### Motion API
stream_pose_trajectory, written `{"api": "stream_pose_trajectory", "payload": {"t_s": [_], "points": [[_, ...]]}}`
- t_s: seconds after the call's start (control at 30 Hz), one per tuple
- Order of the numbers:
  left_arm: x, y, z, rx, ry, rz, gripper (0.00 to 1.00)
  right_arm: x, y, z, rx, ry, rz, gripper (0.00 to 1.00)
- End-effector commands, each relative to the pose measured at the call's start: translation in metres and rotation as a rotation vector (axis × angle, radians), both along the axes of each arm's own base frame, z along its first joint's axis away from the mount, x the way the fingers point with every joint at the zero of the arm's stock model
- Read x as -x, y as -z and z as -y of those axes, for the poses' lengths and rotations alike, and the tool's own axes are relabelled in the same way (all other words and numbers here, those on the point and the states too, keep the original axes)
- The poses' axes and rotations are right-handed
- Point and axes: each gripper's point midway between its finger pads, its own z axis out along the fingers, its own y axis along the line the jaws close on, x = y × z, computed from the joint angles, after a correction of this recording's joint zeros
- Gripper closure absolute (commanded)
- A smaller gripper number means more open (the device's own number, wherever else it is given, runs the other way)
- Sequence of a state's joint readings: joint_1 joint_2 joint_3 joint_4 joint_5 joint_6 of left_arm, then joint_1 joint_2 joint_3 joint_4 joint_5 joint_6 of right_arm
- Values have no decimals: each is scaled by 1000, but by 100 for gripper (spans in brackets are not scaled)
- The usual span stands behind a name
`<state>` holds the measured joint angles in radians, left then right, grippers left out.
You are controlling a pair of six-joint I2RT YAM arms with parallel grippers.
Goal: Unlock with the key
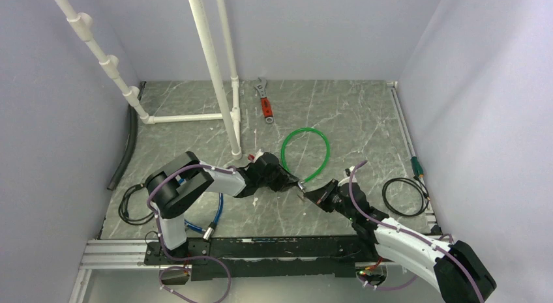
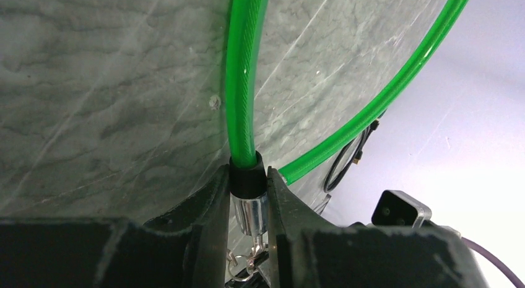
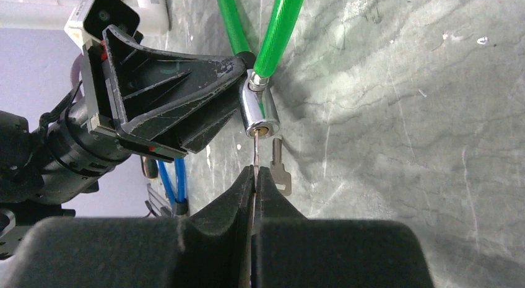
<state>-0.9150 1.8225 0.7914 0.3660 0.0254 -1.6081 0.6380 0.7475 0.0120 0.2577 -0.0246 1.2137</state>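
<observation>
White shells and black joints clad the left arm (image 1: pixel 215 179) and right arm (image 1: pixel 407 241), a thin purple cable (image 1: pixel 351 184) looping along each; the left gripper (image 3: pixel 244 83) is ribbed, scuffed black plastic.

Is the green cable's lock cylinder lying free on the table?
No, the left gripper is shut on the lock cylinder, one finger pressing each side, where the green cable enters it.
</observation>
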Motion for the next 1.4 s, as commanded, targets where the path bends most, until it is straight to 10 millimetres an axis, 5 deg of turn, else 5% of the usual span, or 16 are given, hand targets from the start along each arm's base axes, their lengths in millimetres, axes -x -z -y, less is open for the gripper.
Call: {"api": "stream_pose_trajectory", "payload": {"t_s": [0.0,0.3,0.53,0.83,1.13,1.37], "points": [[26,-24,31,128,102,-24,100,-14,-8,7,-35,68,104,100],[25,-31,22,129,71,-5,100,-7,-25,6,-69,1,269,100],[25,-40,24,170,63,-6,100,-6,-18,10,-49,13,271,100],[22,-37,21,144,40,-4,100,-8,18,25,60,100,81,100],[23,-35,29,164,58,-21,100,-13,-3,18,2,70,210,100],[22,-40,31,180,52,-23,100,-12,5,22,23,78,200,100]]}}
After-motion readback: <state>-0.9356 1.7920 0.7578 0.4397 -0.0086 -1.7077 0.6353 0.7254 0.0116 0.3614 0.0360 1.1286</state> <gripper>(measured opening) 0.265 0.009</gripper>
